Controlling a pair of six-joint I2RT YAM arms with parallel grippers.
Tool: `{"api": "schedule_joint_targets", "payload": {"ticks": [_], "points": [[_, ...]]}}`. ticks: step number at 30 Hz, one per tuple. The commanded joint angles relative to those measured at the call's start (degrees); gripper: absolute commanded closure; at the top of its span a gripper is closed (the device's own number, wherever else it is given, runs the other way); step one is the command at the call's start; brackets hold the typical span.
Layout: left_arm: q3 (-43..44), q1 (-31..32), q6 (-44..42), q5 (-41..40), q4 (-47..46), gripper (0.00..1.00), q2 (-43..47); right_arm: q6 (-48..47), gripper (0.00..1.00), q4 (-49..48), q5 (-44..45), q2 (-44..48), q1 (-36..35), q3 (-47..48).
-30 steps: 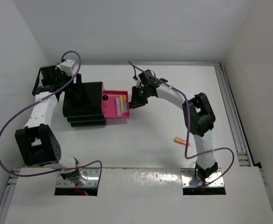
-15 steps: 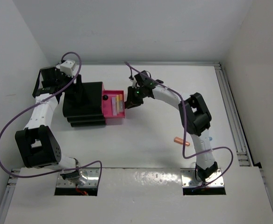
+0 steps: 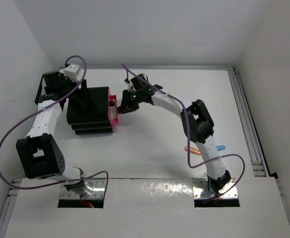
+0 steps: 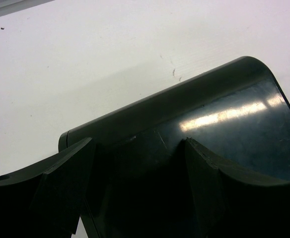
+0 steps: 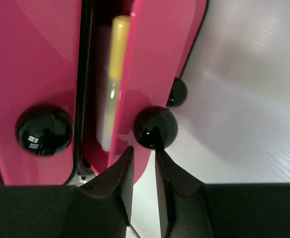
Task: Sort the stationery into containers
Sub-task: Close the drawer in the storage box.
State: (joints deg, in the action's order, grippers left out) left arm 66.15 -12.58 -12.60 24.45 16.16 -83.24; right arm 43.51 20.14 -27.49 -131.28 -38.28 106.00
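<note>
The black stepped box [image 3: 88, 111] stands at the left, its pink drawer front [image 3: 113, 115] almost flush with the tiers. My right gripper [image 3: 124, 105] is slightly open and empty, its tips against that drawer front [image 5: 155, 49] just below its round black knob [image 5: 155, 127]. Through the narrow gap a yellow highlighter [image 5: 116, 59] shows inside the drawer. Another pink front with its knob [image 5: 44, 129] is beside it. My left gripper [image 3: 79, 93] is open, its fingers spread on the box's glossy top [image 4: 224, 114]. An orange highlighter [image 3: 190, 148] and a light-blue one [image 3: 219, 148] lie by the right arm.
A third knob [image 5: 177, 91] shows behind the drawer front. A purple cable loops off each arm. White walls enclose the table at the left, the back and the right, with a rail [image 3: 247, 124] along the right edge.
My right gripper has moved left, pushing the open pink drawer with its highlighters into the box until only a slit is left. The light-blue highlighter has come into view. The left arm has not moved.
</note>
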Motion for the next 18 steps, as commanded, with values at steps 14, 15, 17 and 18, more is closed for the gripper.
{"api": "schedule_joint_targets", "payload": {"ticks": [14,15,17,18], "points": [[-4.10,-0.25,0.56,-2.65,16.53,0.22,-4.03,10.64,0.63,-16.54,-7.93,-0.65,-1.27,0.36],[-4.10,-0.25,0.47,-2.65,16.45,0.22,-4.12,10.55,0.61,-16.36,-7.85,0.66,-0.83,-1.47],[-4.01,-0.34,0.47,-2.65,16.44,0.22,-4.30,9.50,0.53,-15.05,-7.93,1.99,0.31,-3.16],[-4.01,-0.25,0.47,-2.74,16.18,0.22,-4.21,9.14,0.49,-14.09,-8.28,2.61,1.71,-3.69]]}}
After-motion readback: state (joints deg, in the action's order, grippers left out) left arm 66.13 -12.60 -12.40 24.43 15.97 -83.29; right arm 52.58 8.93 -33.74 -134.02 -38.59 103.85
